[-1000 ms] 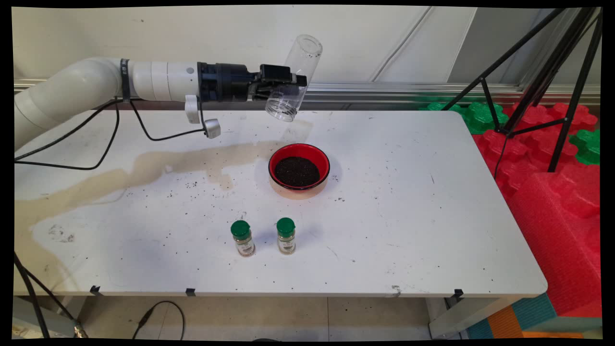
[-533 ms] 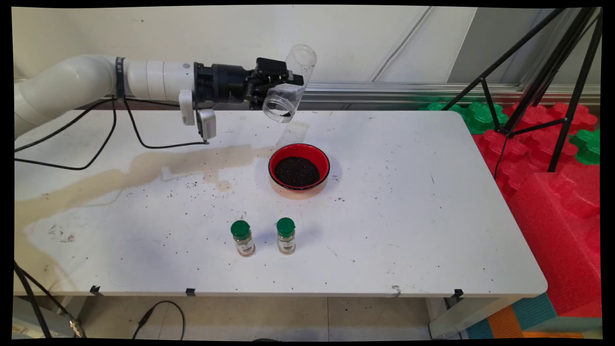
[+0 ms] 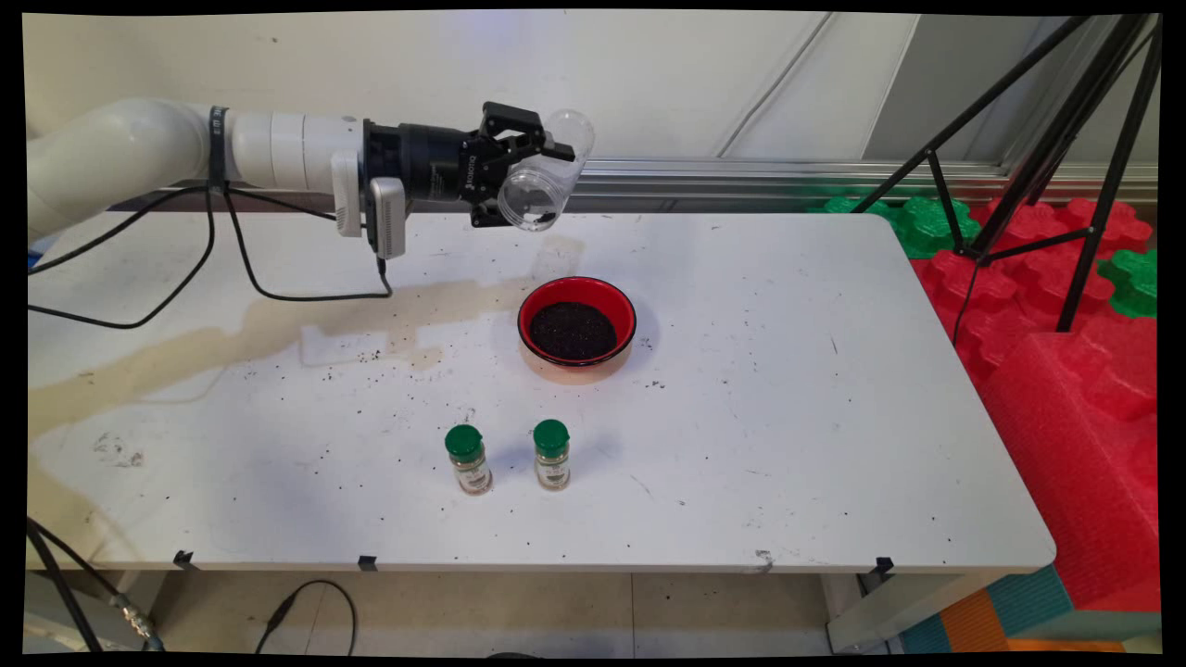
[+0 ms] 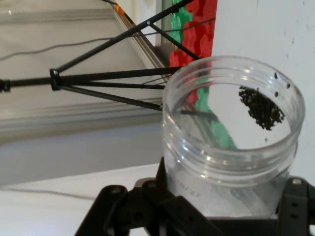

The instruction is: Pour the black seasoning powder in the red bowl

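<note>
Gripper (image 3: 519,165) reaches level from the left, high above the table's (image 3: 788,371) far side, clamped on a clear jar (image 3: 542,171) lying near horizontal, mouth toward the camera. Few dark grains (image 4: 262,107) cling inside. Bowl (image 3: 576,320) sits below.

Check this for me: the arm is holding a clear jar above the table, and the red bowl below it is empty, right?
Not quite. The red bowl is not empty: the main view shows dark granules filling it. The rest stands: the gripper holds the clear jar above the table.
</note>
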Available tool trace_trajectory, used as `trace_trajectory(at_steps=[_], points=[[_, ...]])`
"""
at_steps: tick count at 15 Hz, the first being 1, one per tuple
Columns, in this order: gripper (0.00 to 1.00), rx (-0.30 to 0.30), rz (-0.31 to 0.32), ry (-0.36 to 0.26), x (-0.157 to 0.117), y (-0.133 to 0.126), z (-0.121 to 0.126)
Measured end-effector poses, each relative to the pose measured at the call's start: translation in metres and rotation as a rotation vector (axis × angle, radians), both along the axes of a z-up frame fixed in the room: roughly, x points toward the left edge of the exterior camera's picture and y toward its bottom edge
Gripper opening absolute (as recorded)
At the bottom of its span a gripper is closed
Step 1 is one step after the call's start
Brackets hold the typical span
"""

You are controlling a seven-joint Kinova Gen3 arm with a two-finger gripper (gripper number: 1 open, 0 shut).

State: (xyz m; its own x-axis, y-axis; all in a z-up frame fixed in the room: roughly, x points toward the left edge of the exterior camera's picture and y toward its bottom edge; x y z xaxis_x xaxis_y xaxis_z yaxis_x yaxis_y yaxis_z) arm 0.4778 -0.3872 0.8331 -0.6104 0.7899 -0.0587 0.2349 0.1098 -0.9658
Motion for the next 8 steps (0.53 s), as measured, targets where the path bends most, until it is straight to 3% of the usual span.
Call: trace_trajectory(at_steps=[8], points=[[0.00,0.299,0.099,0.175,0.0048,0.0048,0.0042]])
